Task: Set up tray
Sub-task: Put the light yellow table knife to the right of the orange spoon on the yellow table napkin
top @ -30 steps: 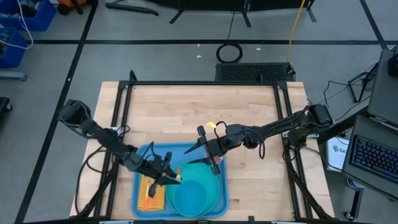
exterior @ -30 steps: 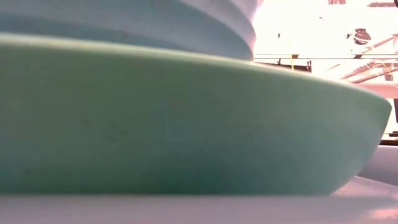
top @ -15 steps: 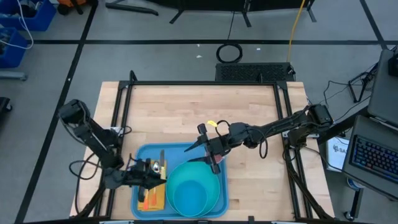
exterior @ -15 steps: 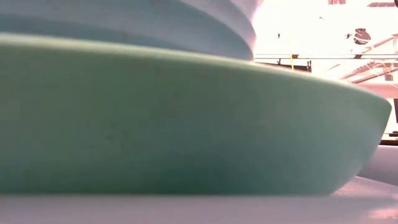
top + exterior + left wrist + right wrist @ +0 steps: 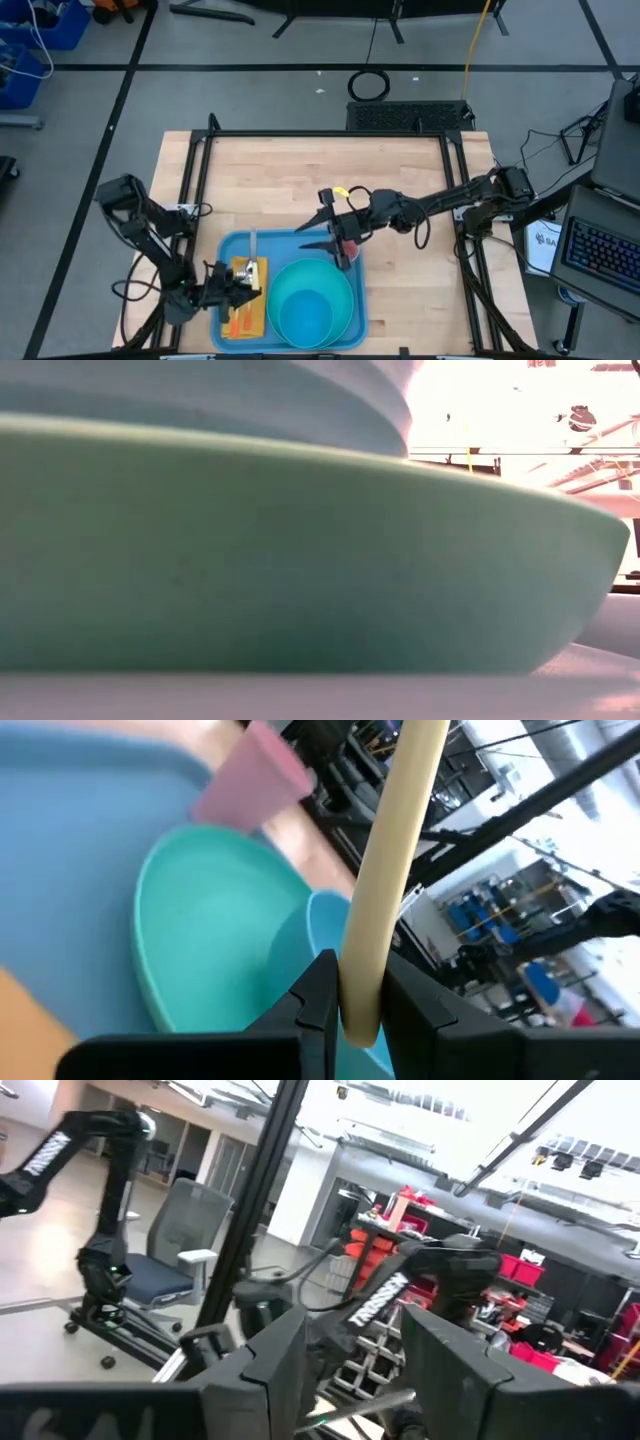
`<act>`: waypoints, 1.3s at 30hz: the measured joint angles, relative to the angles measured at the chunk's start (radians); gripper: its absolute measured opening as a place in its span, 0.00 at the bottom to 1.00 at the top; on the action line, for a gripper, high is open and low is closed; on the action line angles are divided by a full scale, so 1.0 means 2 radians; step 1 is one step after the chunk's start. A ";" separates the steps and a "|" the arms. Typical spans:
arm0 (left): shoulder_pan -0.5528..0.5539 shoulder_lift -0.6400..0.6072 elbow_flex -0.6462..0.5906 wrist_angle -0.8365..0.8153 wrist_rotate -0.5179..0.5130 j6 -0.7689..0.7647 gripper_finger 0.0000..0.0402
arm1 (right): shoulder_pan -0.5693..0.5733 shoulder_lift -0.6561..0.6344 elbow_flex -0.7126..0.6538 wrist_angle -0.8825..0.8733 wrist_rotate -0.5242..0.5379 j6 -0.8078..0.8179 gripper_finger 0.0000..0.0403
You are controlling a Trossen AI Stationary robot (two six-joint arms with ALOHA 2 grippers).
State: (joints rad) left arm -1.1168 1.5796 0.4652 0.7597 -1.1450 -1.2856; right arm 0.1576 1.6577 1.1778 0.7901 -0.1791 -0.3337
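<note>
The blue tray (image 5: 228,262) lies at the table's near edge. On it sit a turquoise plate (image 5: 343,277) carrying a blue bowl (image 5: 308,308), a yellow-orange napkin (image 5: 252,318) with an orange utensil (image 5: 235,322), and a pink cup (image 5: 347,249) at the far right corner. My left gripper (image 5: 234,282) hovers over the tray's left part, shut on a cream-handled utensil (image 5: 252,262) whose grey end points to the far edge. Above the cup, my right gripper (image 5: 322,222) is open and has nothing between its fingers (image 5: 270,1370). My left gripper pinches the utensil's cream handle (image 5: 366,945) at its end between the two fingers. The fingers come about level from the table's left side, and the utensil runs on beyond them toward the far edge. I cannot tell whether it touches the napkin or the tray.
Bare wooden tabletop (image 5: 300,170) stretches from the tray to the far edge. Black frame rails (image 5: 190,180) run along the table's left and right sides. In the low view the plate (image 5: 300,560) and the bowl (image 5: 200,400) block almost everything.
My left gripper has carried the utensil from the plate's left rim toward the table's left edge and downward, rolling its wrist; the utensil's grey end now points to the far edge. My right gripper has tipped up slightly above the cup.
</note>
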 joint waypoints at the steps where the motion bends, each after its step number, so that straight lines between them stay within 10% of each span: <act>1: -0.004 0.007 0.002 0.000 0.002 -0.017 0.14 | -0.003 0.000 0.000 0.001 0.000 0.000 0.38; 19: -0.044 0.021 0.026 -0.008 -0.013 -0.175 0.14 | -0.017 -0.006 0.000 0.002 -0.002 0.002 0.39; 30: -0.043 0.021 0.131 -0.337 0.044 -0.402 0.14 | -0.017 -0.007 0.000 -0.004 -0.002 0.003 0.39; 39: -0.043 0.079 0.163 -0.371 0.077 -0.519 0.14 | -0.017 -0.007 0.000 0.003 -0.003 0.003 0.39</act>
State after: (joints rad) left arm -1.2030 1.7385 0.7909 0.0179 -0.9904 -2.3242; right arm 0.1238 1.6428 1.1782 0.7954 -0.1843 -0.3271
